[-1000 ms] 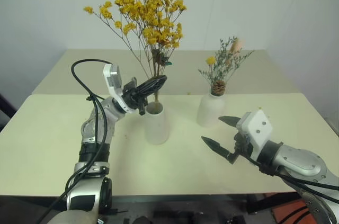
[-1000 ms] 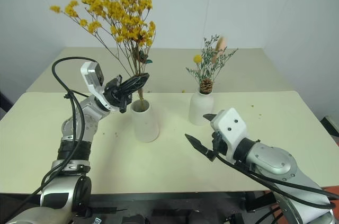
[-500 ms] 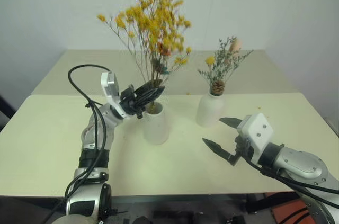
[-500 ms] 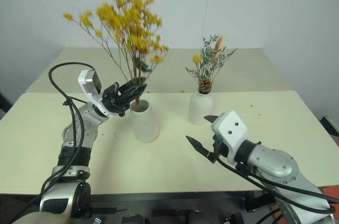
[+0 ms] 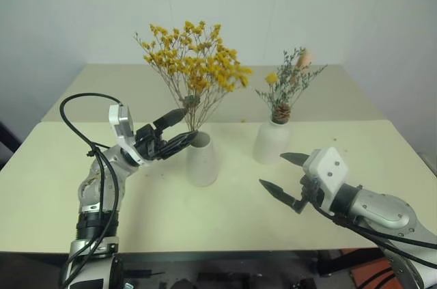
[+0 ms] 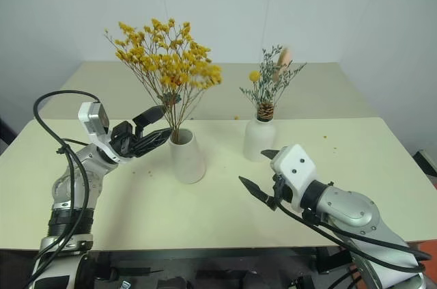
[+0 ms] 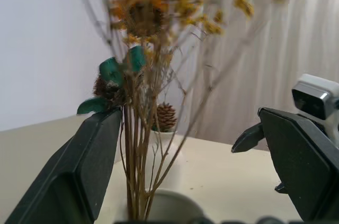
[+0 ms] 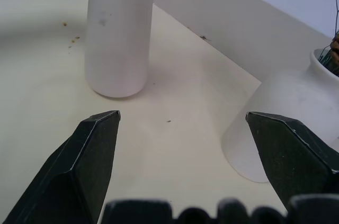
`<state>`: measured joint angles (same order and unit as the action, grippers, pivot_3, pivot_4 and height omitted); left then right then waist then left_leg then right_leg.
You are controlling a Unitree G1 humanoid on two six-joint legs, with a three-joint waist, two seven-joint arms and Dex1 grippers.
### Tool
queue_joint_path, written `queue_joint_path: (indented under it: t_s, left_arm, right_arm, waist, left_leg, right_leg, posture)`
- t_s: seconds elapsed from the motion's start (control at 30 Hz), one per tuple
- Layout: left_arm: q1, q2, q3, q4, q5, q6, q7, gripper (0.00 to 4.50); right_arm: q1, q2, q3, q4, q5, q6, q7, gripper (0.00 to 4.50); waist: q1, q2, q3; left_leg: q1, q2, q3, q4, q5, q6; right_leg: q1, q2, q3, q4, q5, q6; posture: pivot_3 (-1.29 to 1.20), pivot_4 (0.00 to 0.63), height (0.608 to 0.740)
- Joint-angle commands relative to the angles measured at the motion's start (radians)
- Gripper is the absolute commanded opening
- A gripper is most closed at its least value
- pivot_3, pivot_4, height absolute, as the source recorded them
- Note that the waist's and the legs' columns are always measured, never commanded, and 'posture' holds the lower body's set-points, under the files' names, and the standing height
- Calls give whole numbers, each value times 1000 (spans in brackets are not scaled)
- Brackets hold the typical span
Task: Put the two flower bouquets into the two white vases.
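Release and withdrawal after placing the yellow bouquet.
Nearest, right gripper (image 5: 283, 181) low over the worktop (image 5: 54, 166), pointing toward the vases, fingers wide apart, empty. Left gripper (image 5: 179, 128) tilted slightly upward beside the cone vase (image 5: 202, 159), fingers spread clear of the stems, holding nothing; best drawn straight back, avoiding any snag on the stems. Yellow bouquet (image 5: 194, 70) upright in the cone vase. Farther right, small sprig bunch (image 5: 287, 84) seated in the round vase (image 5: 272, 141).

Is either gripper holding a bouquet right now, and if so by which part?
Nothing is held. The left gripper stands open beside the yellow bouquet, whose stems sit in the cone vase. The right gripper is open and empty.
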<state>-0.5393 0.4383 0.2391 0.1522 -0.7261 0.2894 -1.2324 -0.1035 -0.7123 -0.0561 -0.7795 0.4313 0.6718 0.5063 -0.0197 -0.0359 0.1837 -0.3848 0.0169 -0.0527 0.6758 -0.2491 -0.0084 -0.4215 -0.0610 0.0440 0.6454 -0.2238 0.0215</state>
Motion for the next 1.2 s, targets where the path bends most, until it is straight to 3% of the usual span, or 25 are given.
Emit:
queue_joint_path:
  t_s: [0.03, 0.4, 0.63, 0.87, 1.03, 1.2]
  left_arm:
    - [30, 47, -3, -69, 12, 10, 0, 4491]
    - [157, 257, 45, -184, -64, 86, -124, 4491]
    - [273, 348, 153, -243, -61, 94, -79, 4491]
    - [344, 414, 193, -255, -47, 98, -61, 4491]
    - [335, 400, 198, -286, -76, 119, -16, 4491]
    - [339, 402, 190, -287, -55, 101, -13, 4491]
  right_arm:
    - [-16, 5, -14, -10, -14, -38, 7, 4500]
    - [-9, 15, 1, 7, -36, -51, 26, 4500]
    - [11, 5, -60, 3, 5, -40, 54, 4500]
    - [103, -58, -266, 1, 93, -34, 150, 4500]
    - [155, -110, -561, 22, 334, -15, 285, 4500]
    - [225, -188, -643, 55, 298, -28, 333, 4500]
  waist:
    - [0, 0, 0]
    - [2, 0, 0]
    - [-1, 1, 0]
    - [10, 1, 0]
    - [7, 1, 0]
    - [4, 1, 0]
  left_leg:
    - [0, 0, 0, 0, 0, 0]
    - [0, 0, 0, 0, 0, 0]
    - [0, 1, 1, -1, 0, 0]
    - [0, 1, 1, -1, 0, 0]
    - [0, 2, 1, -1, 0, 0]
    - [1, 2, 1, -1, 0, 1]
  right_leg:
    - [0, 0, 0, 0, 0, 0]
    - [0, 0, 0, 0, 0, 0]
    - [-1, 0, 0, 0, 0, 0]
    - [0, 0, -1, -1, -4, 6]
    - [0, 0, 0, -1, -5, 6]
    - [1, 1, 0, 0, -5, 7]
  posture:
    - [0, 150, 740]
    - [0, 150, 740]
    - [0, 150, 740]
    - [0, 150, 740]
    - [0, 150, 740]
    - [0, 150, 740]
